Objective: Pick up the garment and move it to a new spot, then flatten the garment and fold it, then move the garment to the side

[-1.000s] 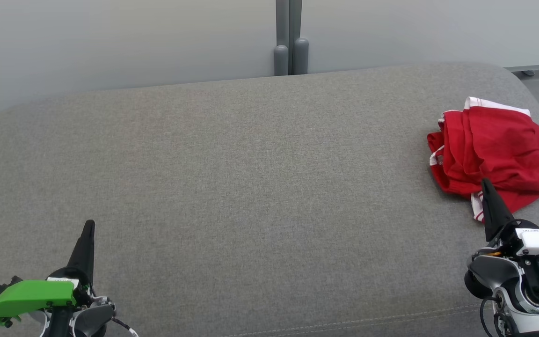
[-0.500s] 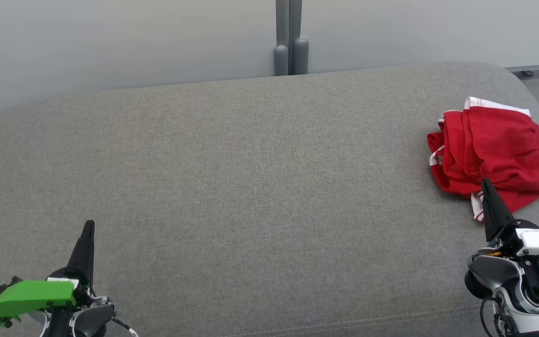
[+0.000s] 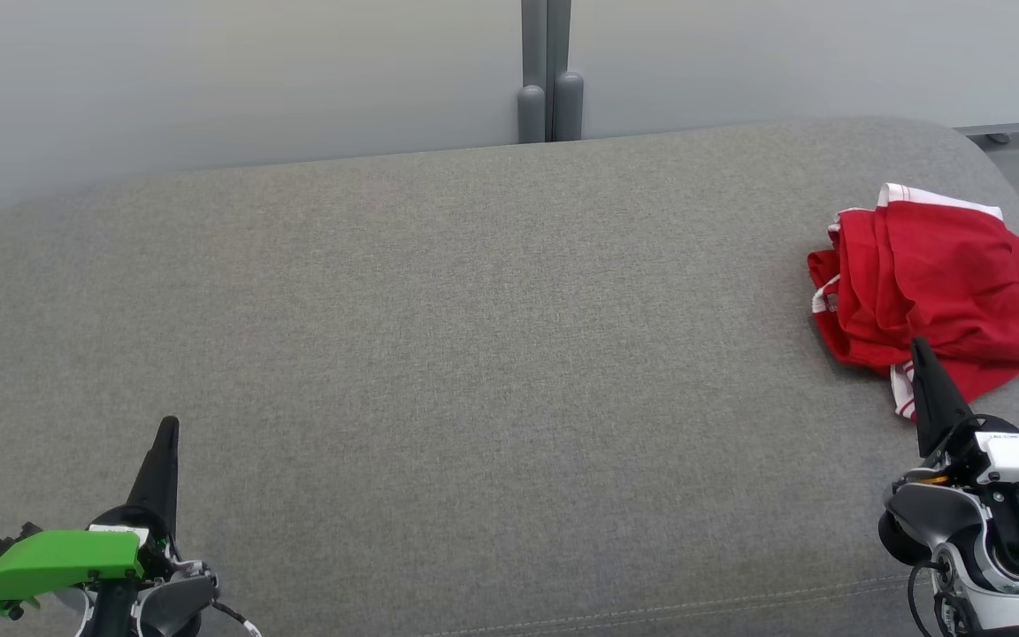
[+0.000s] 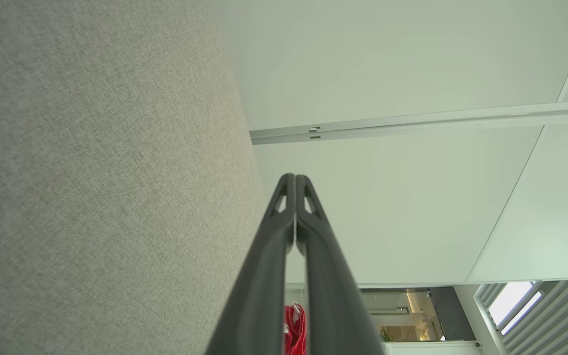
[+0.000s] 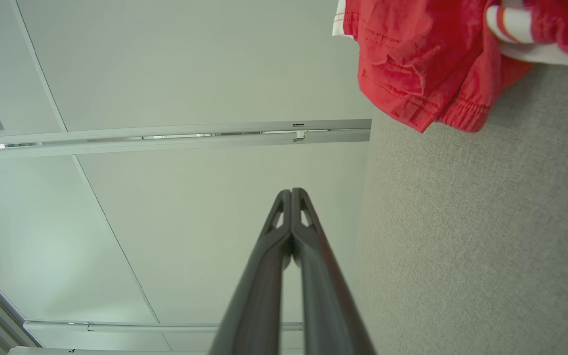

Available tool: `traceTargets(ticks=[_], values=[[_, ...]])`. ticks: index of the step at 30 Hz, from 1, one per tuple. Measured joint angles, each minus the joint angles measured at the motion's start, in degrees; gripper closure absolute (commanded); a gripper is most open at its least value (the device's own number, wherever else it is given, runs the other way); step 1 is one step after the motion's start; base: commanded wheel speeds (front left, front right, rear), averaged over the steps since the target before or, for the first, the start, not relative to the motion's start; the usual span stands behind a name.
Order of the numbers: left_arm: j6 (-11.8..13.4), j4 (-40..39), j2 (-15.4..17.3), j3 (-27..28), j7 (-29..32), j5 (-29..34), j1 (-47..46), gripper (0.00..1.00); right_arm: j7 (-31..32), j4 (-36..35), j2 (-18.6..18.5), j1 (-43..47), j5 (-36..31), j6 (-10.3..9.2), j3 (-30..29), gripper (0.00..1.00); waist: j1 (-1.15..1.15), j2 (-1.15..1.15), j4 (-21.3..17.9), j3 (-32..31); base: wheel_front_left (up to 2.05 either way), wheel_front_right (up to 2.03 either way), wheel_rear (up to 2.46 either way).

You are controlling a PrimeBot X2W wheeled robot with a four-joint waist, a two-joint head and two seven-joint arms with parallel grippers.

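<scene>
A red garment (image 3: 943, 274) with white trim is lying crumpled in a loose heap at the far right of the grey fabric cushion (image 3: 474, 336), and its right side is running off the edge of the head view. The right gripper (image 3: 916, 345) is hovering at the lower right with its 2 dark fingers pointing up that view. Its jaws are pressing together with nothing between them. From the head, its tip is overlapping the garment's near hem beside a white strip of trim. In the right wrist view the garment (image 5: 412, 59) is showing ahead and off to the right of the right gripper (image 5: 292, 191), with open space between them. The left gripper (image 3: 170, 425) is hovering at the lower left, well apart from the garment, with bare cushion stretching between them. In the left wrist view the left gripper (image 4: 294, 176) is showing its jaws pressing together, empty, and a sliver of the garment (image 4: 296, 325) is peeking through the low gap between the fingers.
</scene>
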Motion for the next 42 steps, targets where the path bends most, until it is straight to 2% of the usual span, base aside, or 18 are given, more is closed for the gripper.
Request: traceTargets(ticks=[42], values=[[-0.01, -0.03, -0.03, 0.13, 0.01, 0.00, -0.01, 1.00, 0.00, -0.01, 0.03, 0.00, -0.01, 0.07, -0.18, 1.00, 0.00, 0.00, 0.00, 0.02, 0.00, 0.00, 0.00]])
